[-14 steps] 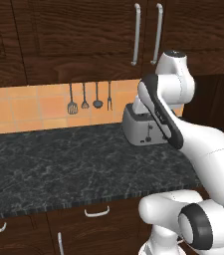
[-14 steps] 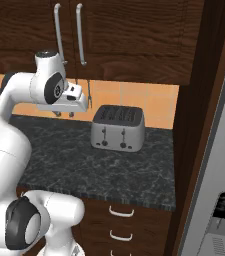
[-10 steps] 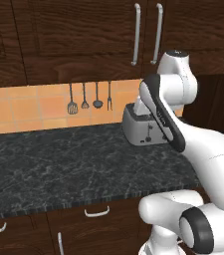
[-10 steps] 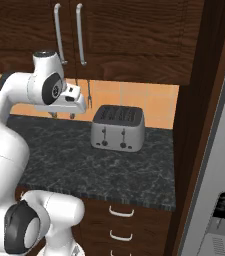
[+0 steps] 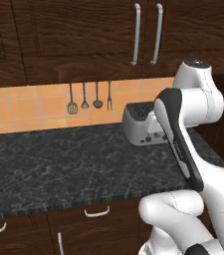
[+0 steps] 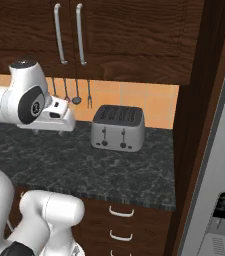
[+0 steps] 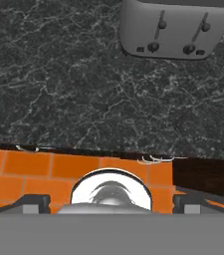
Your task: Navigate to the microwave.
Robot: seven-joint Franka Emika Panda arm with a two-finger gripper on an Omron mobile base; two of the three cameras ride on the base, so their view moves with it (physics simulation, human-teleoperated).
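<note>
A: Where is the microwave?

B: I can find no microwave from either base camera or from the hand camera, so its place, its facing and its long axis cannot be judged at this moment.

A: Then how far along is the drive?

B: By my reading it is unfinished. The base faces a dark stone table (image 5: pixel 58 164) carrying a silver toaster (image 6: pixel 118 128), not the target. The toaster sits near the table's right end with its levers toward the robot and its long side running along the wall. Behind it, utensils (image 5: pixel 88 97) hang on the orange tile backsplash (image 5: pixel 24 107), under dark upper cabinets (image 6: pixel 129 30). To the right, a tall grey appliance (image 6: pixel 219 190), probably a fridge, closes off the run.

A: And the pincer?

B: The pincer (image 6: pixel 46 131) is held up over the table, left of the toaster, with nothing near it to grasp. Its fingers are spread, not closed; the hand camera shows the tips wide apart.
</note>
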